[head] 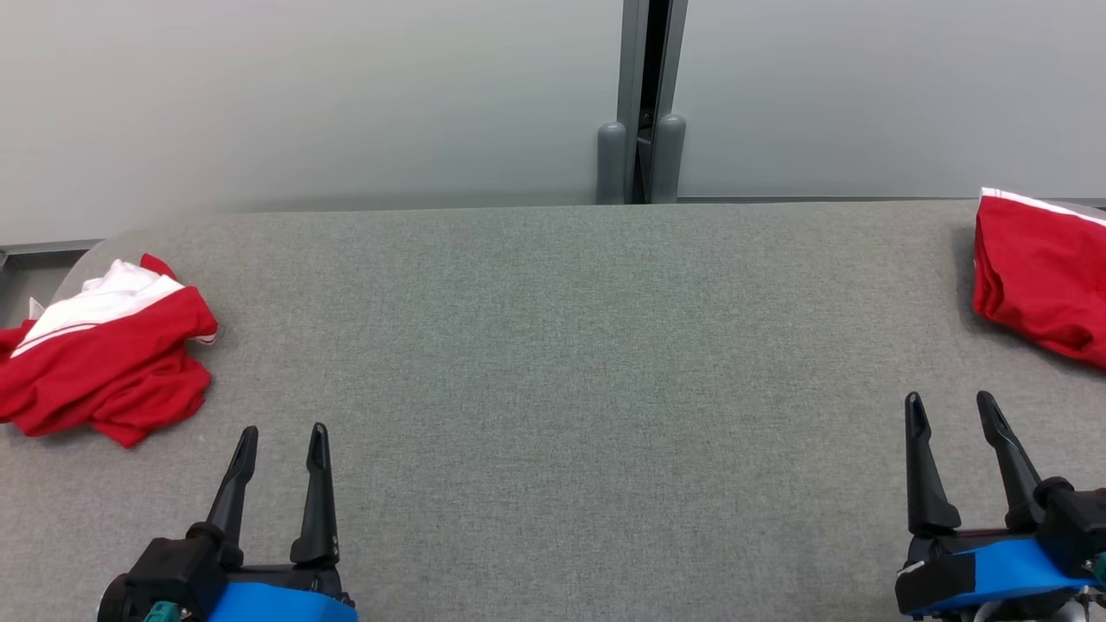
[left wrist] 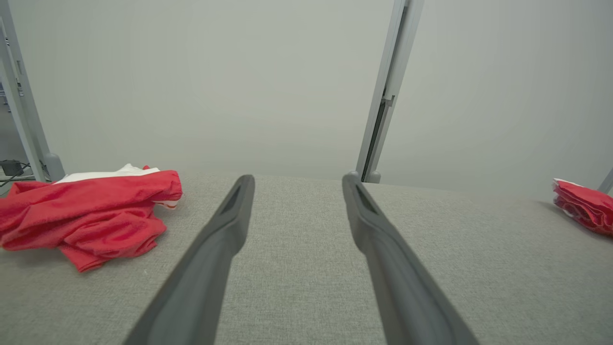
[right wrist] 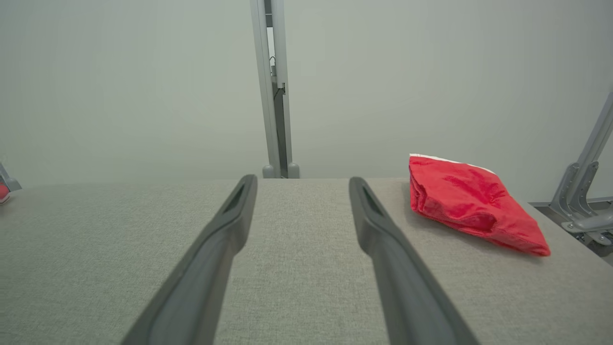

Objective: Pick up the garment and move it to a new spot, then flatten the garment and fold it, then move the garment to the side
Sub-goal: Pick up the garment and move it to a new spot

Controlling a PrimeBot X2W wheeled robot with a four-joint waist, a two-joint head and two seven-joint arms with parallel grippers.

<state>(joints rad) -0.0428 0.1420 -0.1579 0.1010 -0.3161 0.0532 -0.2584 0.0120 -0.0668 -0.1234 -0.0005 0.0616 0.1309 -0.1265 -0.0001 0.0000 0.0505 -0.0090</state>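
Observation:
A crumpled red and white garment (head: 104,350) lies bunched at the far left of the grey fabric table (head: 553,345); the left wrist view has this garment (left wrist: 91,213) left of my fingers. A second red garment (head: 1041,276), folded, rests at the right edge, and it appears as a folded garment (right wrist: 471,203) in the right wrist view. My left gripper (head: 283,436) hovers open over the table's near left, a little right of and nearer than the crumpled garment. My right gripper (head: 950,404) hovers open at the near right, just short of the folded one. Neither holds anything.
A pale wall with a grey upright post (head: 644,104) stands behind the table. A metal frame (right wrist: 586,191) sits off the table's right end, and cables (left wrist: 12,170) off the left end. The table's straight back edge runs along the wall.

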